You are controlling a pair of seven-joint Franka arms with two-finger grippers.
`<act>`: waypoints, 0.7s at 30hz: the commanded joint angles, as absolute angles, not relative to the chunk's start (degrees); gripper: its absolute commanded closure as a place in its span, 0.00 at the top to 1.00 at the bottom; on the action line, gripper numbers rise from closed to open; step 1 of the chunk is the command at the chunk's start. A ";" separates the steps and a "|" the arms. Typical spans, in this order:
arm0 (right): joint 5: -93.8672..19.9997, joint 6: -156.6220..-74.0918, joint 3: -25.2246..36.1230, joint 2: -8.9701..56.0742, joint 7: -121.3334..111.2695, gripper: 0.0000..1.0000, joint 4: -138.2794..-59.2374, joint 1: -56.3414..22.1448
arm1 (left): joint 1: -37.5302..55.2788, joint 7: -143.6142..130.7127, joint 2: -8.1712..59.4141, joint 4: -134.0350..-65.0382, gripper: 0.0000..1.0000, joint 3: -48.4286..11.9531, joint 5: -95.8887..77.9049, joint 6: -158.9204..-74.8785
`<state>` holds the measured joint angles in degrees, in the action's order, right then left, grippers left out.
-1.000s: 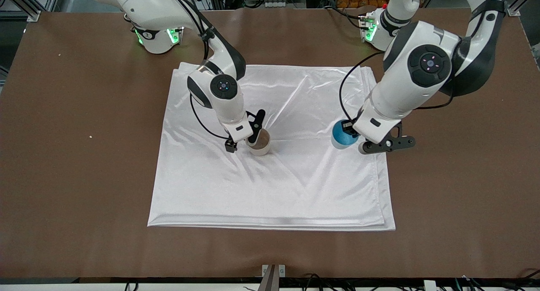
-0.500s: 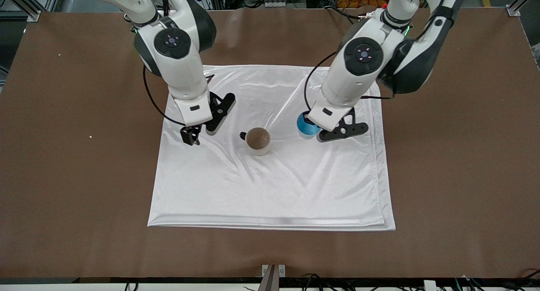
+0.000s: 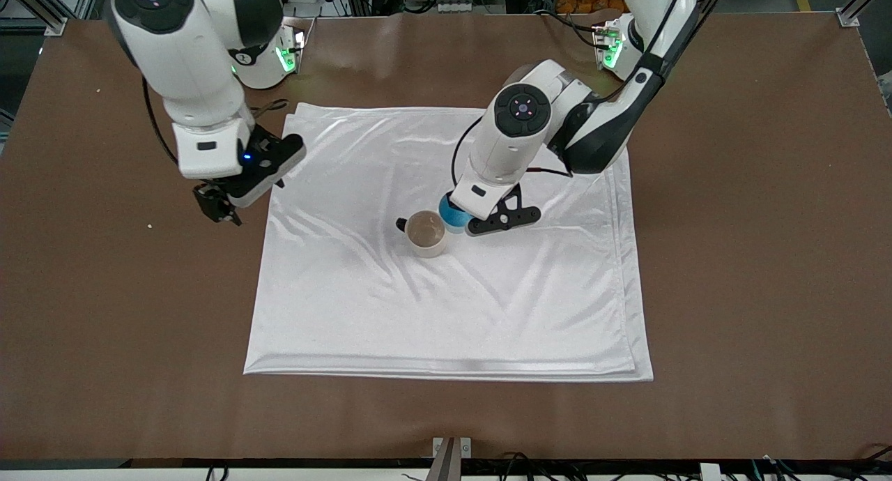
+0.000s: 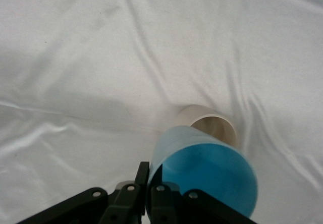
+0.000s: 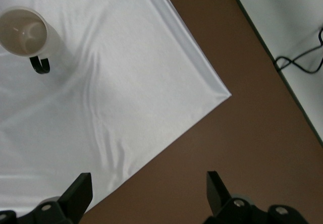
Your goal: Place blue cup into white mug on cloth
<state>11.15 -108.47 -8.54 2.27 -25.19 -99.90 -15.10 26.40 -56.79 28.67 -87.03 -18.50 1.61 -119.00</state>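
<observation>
Blue cup (image 3: pixel 453 219): a small handleless tapered cup, pale blue outside and brighter blue inside, tilted in the left wrist view (image 4: pixel 204 176). It is clamped in the left gripper (image 3: pixel 461 219), whose fingers are closed on its rim, near the middle of the front view. The cup is held well above the cloth (image 3: pixel 488 314) and right beside the white mug (image 3: pixel 426 233), at the mug's side toward the left arm's end of the table.

The mug stands upright on the cloth, cream-white with a beige inside and a small dark handle (image 5: pixel 39 65).

The cloth is shiny white, wrinkled, layered at its edges, spread on the brown table (image 3: pixel 752 272).

Right gripper (image 3: pixel 217 207), in the upper left of the front view, hangs over the table just beside the cloth's edge with its fingers (image 5: pixel 79 192) spread apart, holding nothing.
</observation>
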 commanded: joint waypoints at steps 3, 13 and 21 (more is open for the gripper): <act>11.34 -95.29 -8.96 0.62 -23.03 1.00 -93.17 -9.85 | 32.07 -60.73 32.43 -82.44 0.00 -15.83 4.47 -119.44; 7.31 -86.05 -8.88 0.88 -24.87 1.00 -86.84 -0.54 | 36.21 -61.61 35.94 -81.91 0.00 -13.54 5.71 -123.83; 2.55 -85.87 -8.96 1.05 -16.63 1.00 -86.31 6.23 | 37.27 -61.44 38.05 -81.74 0.00 -12.92 5.80 -126.73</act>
